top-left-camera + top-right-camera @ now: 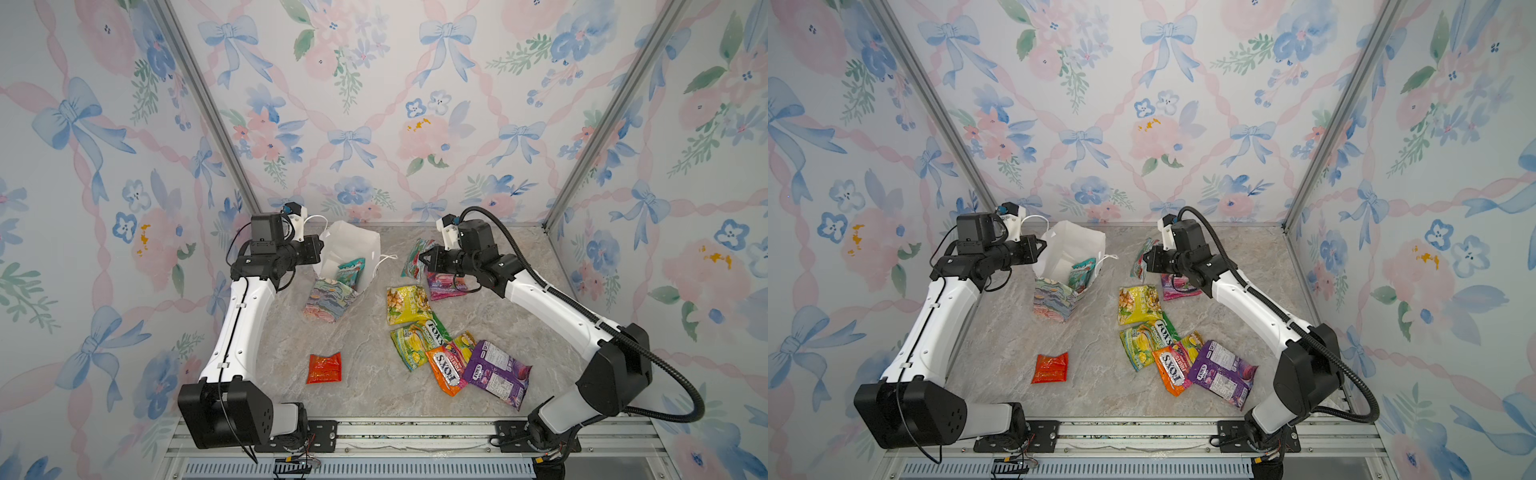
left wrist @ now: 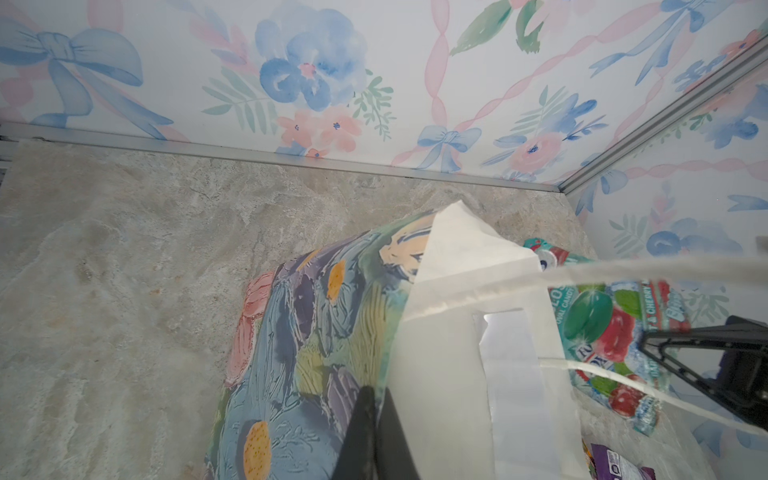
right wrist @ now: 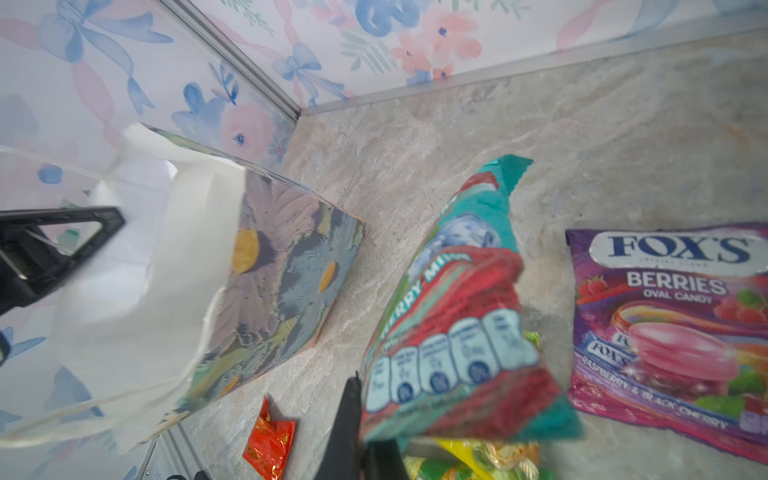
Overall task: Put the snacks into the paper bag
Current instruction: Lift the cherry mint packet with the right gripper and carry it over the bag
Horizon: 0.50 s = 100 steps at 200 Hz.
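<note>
Your right gripper [image 1: 426, 259] is pinched on one end of a teal cherry-mint packet [image 3: 457, 316], holding it clear of the desk [image 1: 374, 395] just to the right of the paper bag [image 1: 328, 301] in both top views. Expect the packet to be light, floppy and slick, with loose sweets shifting inside, so take such packets by the flat sealed edge, as here. Your left gripper [image 2: 380, 415] is pressed together on the bag's side wall near the rim, holding the mouth open. Treat that thin paper gently, since it looks likely to crease or tip under a hard pull. Another teal packet [image 1: 351, 270] already stands inside the bag. A white cord handle [image 1: 384, 259] droops on the side you will approach from and could snag the packet. The other packets lie flat: a berries packet [image 1: 444, 286] under your right arm, a yellow packet [image 1: 406, 304] beside it, an overlapping heap [image 1: 453, 361] nearer the front, and a small red-orange packet [image 1: 324, 368] apart on the left. The stone-look desk seems smooth, so flat packets may slide before they lift. Floral walls [image 1: 374, 104] close in three sides, and the bag sits near the back.
</note>
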{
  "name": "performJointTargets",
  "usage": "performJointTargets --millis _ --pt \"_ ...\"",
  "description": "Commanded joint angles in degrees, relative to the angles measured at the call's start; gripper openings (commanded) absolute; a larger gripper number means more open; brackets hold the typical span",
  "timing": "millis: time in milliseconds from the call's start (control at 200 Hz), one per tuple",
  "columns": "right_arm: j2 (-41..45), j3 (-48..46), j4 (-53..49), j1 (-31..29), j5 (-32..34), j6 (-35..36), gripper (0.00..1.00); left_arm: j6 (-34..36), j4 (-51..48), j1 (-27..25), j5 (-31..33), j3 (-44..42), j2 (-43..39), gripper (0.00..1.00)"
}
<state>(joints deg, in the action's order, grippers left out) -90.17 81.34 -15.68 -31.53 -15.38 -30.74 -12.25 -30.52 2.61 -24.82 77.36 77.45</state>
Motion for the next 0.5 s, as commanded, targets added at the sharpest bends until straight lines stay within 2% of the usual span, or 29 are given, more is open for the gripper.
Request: performJointTargets --millis 0,495 --pt "2.59 5.04 1.94 0.07 0.97 2.01 0.00 -0.32 1.52 -0.39 -1.72 0.61 -0.01 0.00" --pt "-3.74 22.50 3.23 -3.74 3.55 7.36 0.00 0.12 2.14 -0.41 -2.87 -0.79 0.66 0.00"
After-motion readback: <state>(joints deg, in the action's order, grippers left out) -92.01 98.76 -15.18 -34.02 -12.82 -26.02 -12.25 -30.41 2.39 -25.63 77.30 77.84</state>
